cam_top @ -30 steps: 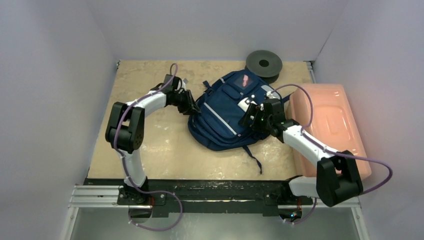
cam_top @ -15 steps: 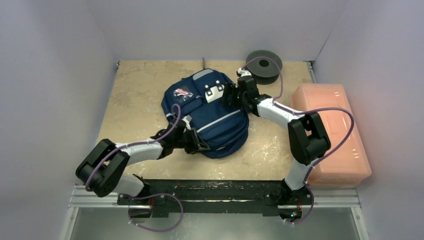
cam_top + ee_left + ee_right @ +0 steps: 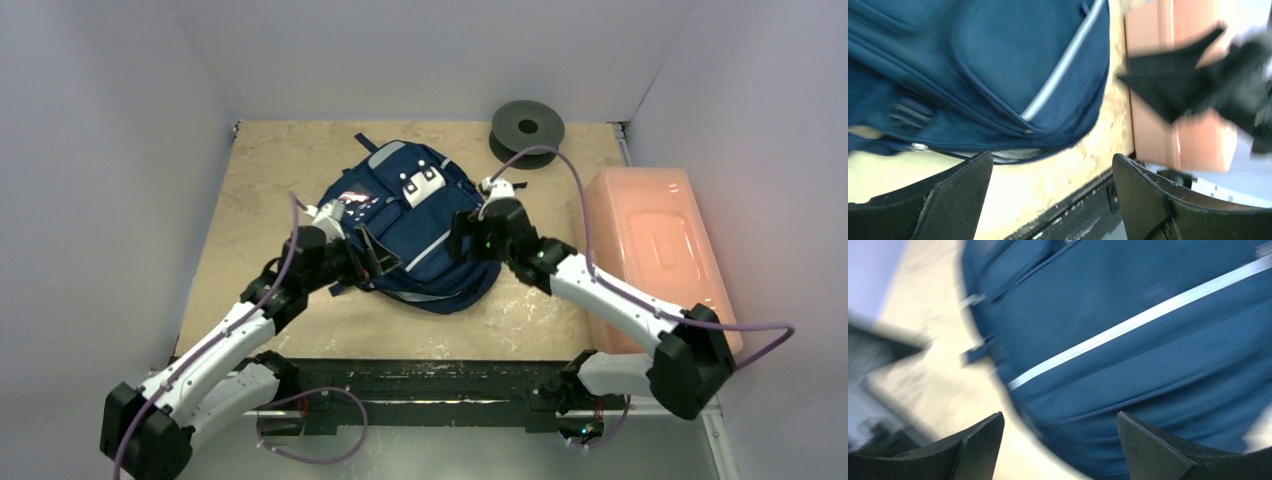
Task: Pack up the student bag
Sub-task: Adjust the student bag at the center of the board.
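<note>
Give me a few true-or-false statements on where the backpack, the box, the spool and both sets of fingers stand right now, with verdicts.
1. The navy backpack lies on the table between the two arms. True.
2. The left fingers are clamped on a strap. False: they stand wide apart with nothing between them.
3. The pink plastic box sits to the left of the backpack. False: it sits at the table's right side.
4. The black spool stands at the far edge, apart from the backpack. True.
5. The right fingers are apart, with the backpack just ahead of them. True.
</note>
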`<state>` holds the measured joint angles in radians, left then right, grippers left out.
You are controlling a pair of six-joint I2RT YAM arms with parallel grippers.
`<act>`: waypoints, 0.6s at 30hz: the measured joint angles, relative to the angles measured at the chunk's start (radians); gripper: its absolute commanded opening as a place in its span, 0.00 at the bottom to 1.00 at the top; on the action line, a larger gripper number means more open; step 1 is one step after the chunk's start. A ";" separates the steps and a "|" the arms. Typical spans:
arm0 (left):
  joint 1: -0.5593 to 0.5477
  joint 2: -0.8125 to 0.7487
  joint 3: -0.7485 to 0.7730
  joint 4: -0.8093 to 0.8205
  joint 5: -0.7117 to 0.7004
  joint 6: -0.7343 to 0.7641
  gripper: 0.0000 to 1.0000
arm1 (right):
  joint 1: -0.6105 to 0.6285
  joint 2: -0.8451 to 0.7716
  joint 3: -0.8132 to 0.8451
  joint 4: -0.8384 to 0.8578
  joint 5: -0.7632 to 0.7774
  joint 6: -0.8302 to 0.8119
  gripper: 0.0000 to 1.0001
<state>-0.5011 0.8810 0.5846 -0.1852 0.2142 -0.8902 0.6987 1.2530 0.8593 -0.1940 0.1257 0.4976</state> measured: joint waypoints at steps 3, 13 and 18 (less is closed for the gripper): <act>0.183 0.011 0.039 -0.096 -0.020 0.012 0.87 | 0.200 -0.008 -0.061 0.100 -0.040 0.163 0.92; 0.429 0.435 0.230 -0.354 0.114 -0.037 0.80 | 0.543 0.429 0.164 0.146 0.209 0.652 0.82; 0.435 0.511 0.271 -0.406 0.137 -0.043 0.72 | 0.591 0.597 0.341 0.035 0.368 0.837 0.71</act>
<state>-0.0666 1.3922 0.8555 -0.5911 0.3515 -0.9333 1.2896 1.8496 1.1999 -0.1593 0.4934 1.3350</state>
